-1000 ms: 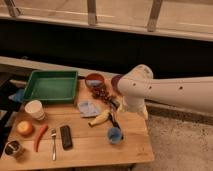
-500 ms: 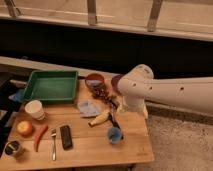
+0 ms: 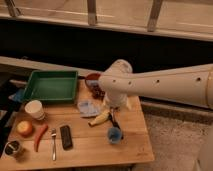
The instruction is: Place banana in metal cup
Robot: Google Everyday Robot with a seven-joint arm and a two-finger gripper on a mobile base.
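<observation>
The tool (image 3: 113,118), hanging below the white arm (image 3: 160,87) over the middle of the surface (image 3: 90,150), stood with its fingers spread and pinched nothing. Its dark tips showed near one end of the banana (image 3: 99,118), though their height over it and any contact could not be made out. Over the preceding second the arm and tool had shifted sideways toward the banana, which kept its place, and the tool stayed as wide as before. This motion is read as the approach before the grasp, with alignment not yet done and closure not yet begun. The banana lay flat on the surface, beside a blue cloth (image 3: 87,107) and near a blue cup (image 3: 115,135) that stood in front of it. The metal cup (image 3: 13,148) stood at the front left corner, well apart from the banana, so the whole carry remained to be made. Between the two lay a dark bar (image 3: 65,136), a fork (image 3: 53,144), a red pepper (image 3: 40,137) and an orange (image 3: 25,128), with a white cup (image 3: 34,109) and a green tray (image 3: 50,75) farther back. A lifted path across these would probably be needed. The metal cup looked small against the banana, so the fruit would likely have to go in end first.
</observation>
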